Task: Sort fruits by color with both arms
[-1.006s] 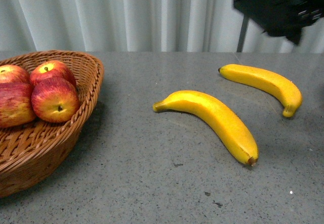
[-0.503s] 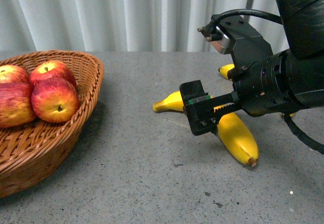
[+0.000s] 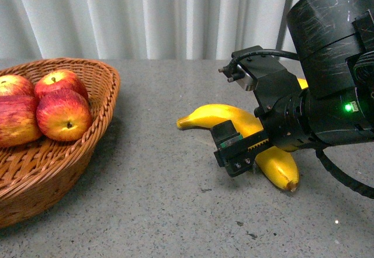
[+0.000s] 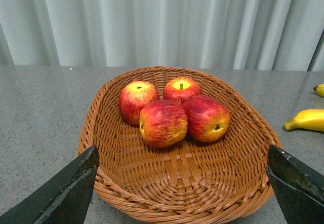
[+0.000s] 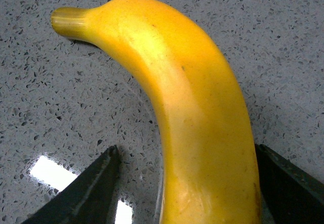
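The right claw (image 3: 241, 153), made of bulky black parts with a toothed rail, is spread wide over the nearer banana (image 3: 225, 116). In the right wrist view its two dark fingers (image 5: 88, 191) stand on both sides of the fruit and are not clenched. One finger is apart from the peel and the other is just beside it. This banana is smooth, bright yellow and curved. It lies flat on the gray speckled surface (image 3: 158, 199), with its stem end toward the basket (image 3: 87, 147) and its brown tip toward the camera and to the right. Only a small yellow part of the second banana (image 3: 301, 83) shows behind the right arm, where a small green lamp (image 3: 348, 107) shines. The left claw (image 4: 177, 193) is released and empty above the near rim of the oval brown wicker basket, which holds four round red apples (image 4: 163, 122) with yellow streaks, close together. A white pleated curtain (image 3: 146, 13) hangs behind.
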Controlling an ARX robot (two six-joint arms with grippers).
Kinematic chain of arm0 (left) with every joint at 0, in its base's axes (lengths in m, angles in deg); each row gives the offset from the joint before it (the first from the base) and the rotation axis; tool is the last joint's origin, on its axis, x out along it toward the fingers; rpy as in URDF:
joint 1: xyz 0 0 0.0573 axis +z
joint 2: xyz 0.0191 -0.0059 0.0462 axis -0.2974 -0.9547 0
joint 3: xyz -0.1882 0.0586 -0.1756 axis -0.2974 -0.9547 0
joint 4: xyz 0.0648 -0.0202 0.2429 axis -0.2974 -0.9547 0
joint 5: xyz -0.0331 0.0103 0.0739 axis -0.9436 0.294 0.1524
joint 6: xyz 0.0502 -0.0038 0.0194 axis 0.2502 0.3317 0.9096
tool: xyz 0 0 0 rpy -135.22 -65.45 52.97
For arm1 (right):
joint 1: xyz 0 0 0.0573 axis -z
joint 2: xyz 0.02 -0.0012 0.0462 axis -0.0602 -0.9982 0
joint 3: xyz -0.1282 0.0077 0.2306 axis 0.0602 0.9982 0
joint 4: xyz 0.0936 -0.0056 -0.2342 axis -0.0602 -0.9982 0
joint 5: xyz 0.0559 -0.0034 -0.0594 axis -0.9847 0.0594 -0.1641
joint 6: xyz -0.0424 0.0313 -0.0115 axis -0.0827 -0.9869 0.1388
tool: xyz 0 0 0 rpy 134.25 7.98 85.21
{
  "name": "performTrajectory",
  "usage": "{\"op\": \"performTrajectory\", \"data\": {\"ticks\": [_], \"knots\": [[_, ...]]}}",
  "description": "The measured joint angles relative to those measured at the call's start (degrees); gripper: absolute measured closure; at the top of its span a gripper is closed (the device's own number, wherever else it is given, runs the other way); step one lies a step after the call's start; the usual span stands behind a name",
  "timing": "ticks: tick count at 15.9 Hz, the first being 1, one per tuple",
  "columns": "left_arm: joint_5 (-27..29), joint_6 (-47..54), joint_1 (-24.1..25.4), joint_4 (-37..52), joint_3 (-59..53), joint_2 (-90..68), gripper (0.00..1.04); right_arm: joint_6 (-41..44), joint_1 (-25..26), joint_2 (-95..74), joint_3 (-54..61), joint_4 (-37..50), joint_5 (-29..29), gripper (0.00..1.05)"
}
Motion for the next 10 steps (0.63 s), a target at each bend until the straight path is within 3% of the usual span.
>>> {"op": "performTrajectory", "data": {"ticks": [3,5,8,10], "knots": [[0.0,0.0,0.0,0.0,0.0,0.0,0.07,-0.1,-0.4,0.0,0.0,-0.3,-0.9,0.52],[0.0,0.0,0.0,0.0,0.0,0.0,0.07,-0.7,-0.4,0.2,0.0,0.7,-1.5,0.67],[0.0,0.0,0.0,0.0,0.0,0.0,0.07,-5.0,1.4,8.9,3.4,5.5,-8.2,0.68],[0.0,0.0,0.0,0.0,0.0,0.0,0.07,-7.3,5.8,20.6,5.9,6.1,-12.2,0.68]]}}
